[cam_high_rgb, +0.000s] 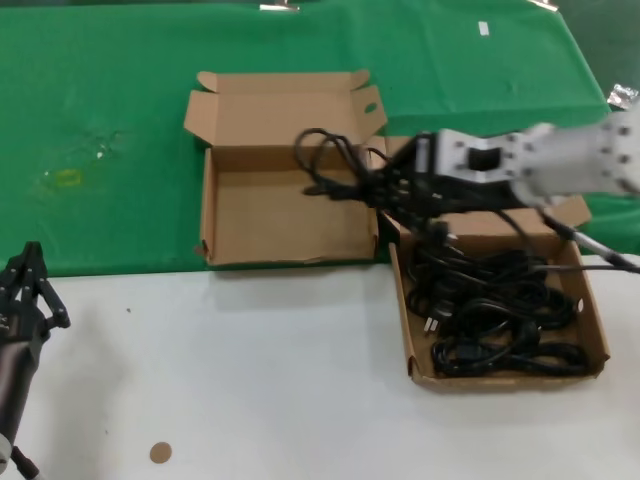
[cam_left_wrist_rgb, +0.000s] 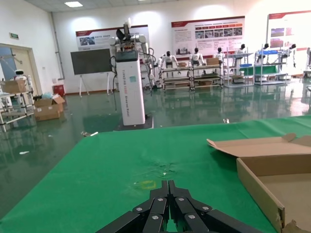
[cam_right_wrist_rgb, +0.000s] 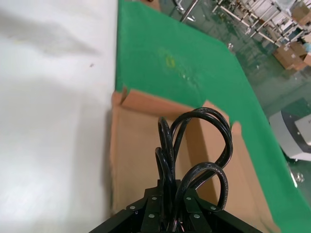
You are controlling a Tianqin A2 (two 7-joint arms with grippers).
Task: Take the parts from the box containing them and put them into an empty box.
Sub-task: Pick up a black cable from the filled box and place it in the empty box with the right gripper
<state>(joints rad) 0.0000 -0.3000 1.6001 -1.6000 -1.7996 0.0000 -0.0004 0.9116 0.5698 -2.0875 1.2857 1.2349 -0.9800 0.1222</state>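
Two brown cardboard boxes sit side by side. The right box holds several coiled black power cords. The left box is empty, its lid folded back. My right gripper is shut on one black cord, carrying it in the air over the right part of the empty box. In the right wrist view the held cord's loops stick out from the gripper above the empty box's floor. My left gripper is parked at the near left, shut with nothing in it.
A green cloth covers the far half of the table, a white surface the near half. A small brown disc lies near the front edge. The empty box's lid lies nearly flat behind it.
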